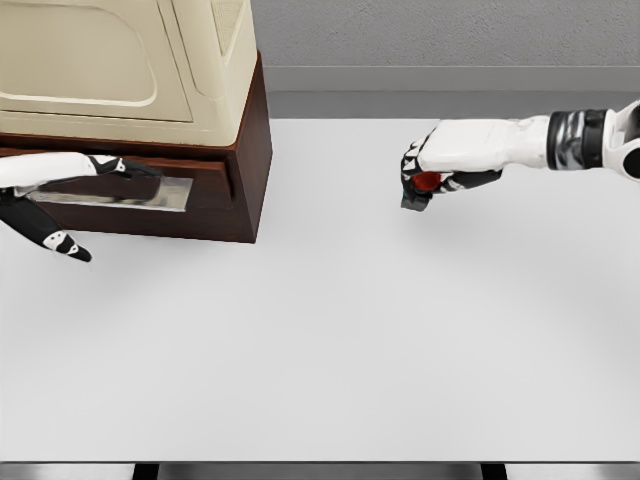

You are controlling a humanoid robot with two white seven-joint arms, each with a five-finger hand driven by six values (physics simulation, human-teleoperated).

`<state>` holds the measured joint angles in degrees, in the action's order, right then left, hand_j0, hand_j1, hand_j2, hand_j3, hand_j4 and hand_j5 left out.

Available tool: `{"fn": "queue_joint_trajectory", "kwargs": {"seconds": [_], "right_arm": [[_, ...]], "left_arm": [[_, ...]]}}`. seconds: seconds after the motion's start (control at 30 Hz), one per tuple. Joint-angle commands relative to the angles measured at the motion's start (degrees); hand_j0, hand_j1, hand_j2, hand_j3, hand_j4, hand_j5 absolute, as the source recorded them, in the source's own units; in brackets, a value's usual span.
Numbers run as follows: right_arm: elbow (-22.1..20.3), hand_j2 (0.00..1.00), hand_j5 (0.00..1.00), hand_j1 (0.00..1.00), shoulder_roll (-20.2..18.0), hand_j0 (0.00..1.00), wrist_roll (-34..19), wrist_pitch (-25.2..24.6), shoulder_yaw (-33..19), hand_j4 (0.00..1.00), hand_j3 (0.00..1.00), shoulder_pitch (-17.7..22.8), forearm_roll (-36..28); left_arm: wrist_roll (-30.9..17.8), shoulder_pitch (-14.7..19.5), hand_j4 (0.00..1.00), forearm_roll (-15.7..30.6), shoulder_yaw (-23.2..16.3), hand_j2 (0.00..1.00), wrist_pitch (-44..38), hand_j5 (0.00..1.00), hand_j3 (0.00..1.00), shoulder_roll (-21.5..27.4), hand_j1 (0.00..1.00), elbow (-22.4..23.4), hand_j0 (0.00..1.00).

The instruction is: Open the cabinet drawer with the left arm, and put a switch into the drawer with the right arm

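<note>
Cream appliance [120, 60] atop the brown cabinet; white table [330, 340]; grey wall [450, 35] behind

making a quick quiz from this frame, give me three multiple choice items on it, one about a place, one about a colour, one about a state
1. Where is the cabinet on the white table?
A. upper left
B. lower right
C. centre

2. What colour shows on the switch in the right hand?
A. blue
B. red
C. yellow

3. What is the right hand doing?
A. lying flat and empty on the table
B. pulling the drawer handle
C. closed around the switch

Answers:
1. A, the dark brown cabinet sits in the picture's upper left corner, with a cream appliance on top.
2. B, a red part shows between the curled fingers, on a dark body.
3. C, the fingers wrap the switch out over the table, well away from the cabinet; it is the left hand that is at the metal handle of the drawer.
</note>
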<state>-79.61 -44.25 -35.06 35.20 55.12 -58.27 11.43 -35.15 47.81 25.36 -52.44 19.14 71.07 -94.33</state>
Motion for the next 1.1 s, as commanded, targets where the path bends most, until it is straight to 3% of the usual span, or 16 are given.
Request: {"fn": "queue_joint_trajectory", "kwargs": {"seconds": [0.0,0.43,0.57,1.07], "right_arm": [[-4.1,0.43,0.43,0.43,-0.9,0.43,0.1,-0.2,0.8,0.43,0.43,0.0,-2.1],[-9.3,0.43,0.43,0.43,-0.1,0.43,0.1,-0.2,1.5,0.43,0.43,-1.2,-6.6],[-9.3,0.43,0.43,0.43,1.4,0.43,0.1,-0.2,1.6,0.43,0.43,-1.6,-9.6],[-9.0,0.43,0.43,0.43,6.0,0.43,0.1,-0.2,1.5,0.43,0.43,-4.8,-10.6]], "left_arm": [[0.2,0.0,1.00,-0.6,1.2,1.00,-0.2,1.00,1.00,0.0,1.00,0.2,1.00],[0.2,-1.7,1.00,-0.3,1.1,1.00,-0.2,1.00,1.00,-0.3,1.00,0.0,1.00],[0.2,-1.8,1.00,-0.3,1.2,1.00,-0.2,1.00,1.00,-0.2,1.00,0.0,1.00],[0.2,-3.0,1.00,-0.1,1.2,1.00,-0.2,1.00,1.00,-0.2,1.00,0.6,1.00]]}}
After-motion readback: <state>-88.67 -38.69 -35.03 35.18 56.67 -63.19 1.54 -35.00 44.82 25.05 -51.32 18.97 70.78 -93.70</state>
